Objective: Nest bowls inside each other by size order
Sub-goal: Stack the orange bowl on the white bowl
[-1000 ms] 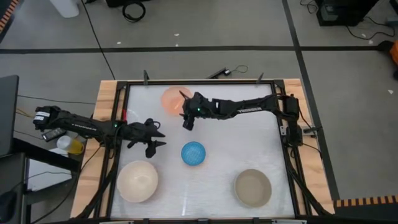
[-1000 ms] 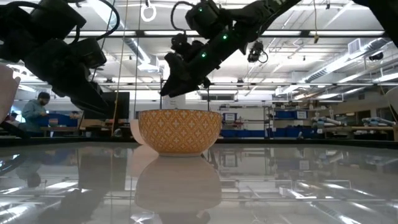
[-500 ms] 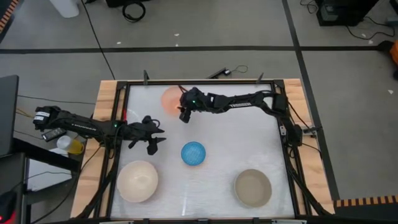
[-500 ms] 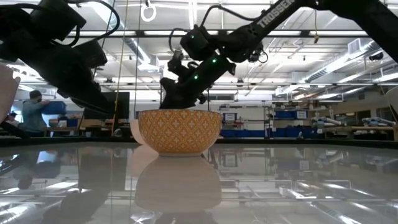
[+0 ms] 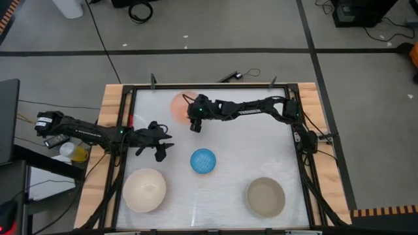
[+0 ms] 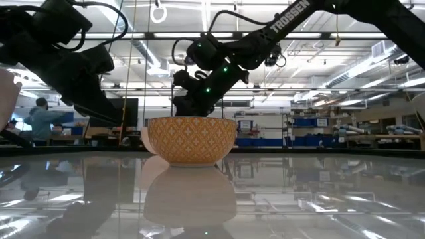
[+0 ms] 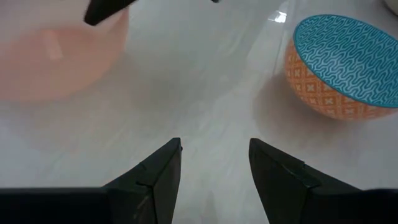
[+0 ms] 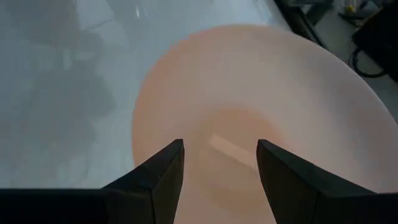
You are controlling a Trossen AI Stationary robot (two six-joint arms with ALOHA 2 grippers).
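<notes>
The salmon-pink bowl (image 5: pixel 179 104) stands at the table's far side; my right gripper (image 5: pixel 194 124) is open beside and above its near-right rim, and the bowl (image 8: pixel 261 118) fills the right wrist view. The small blue bowl (image 5: pixel 203 160), orange-patterned outside (image 6: pixel 192 140), stands mid-table. My left gripper (image 5: pixel 161 149) is open, left of the blue bowl (image 7: pixel 345 59). The cream-white bowl (image 5: pixel 144 190) stands near left, the grey-beige bowl (image 5: pixel 266 196) near right.
A black frame (image 5: pixel 209 87) runs round the white table top. Bare table lies between the blue bowl and the two near bowls. A person (image 6: pixel 46 119) shows in the room beyond the table.
My right gripper has gone toward the table's far left, toward the pink bowl, and has come down closer to its rim. The bowls have kept their places.
</notes>
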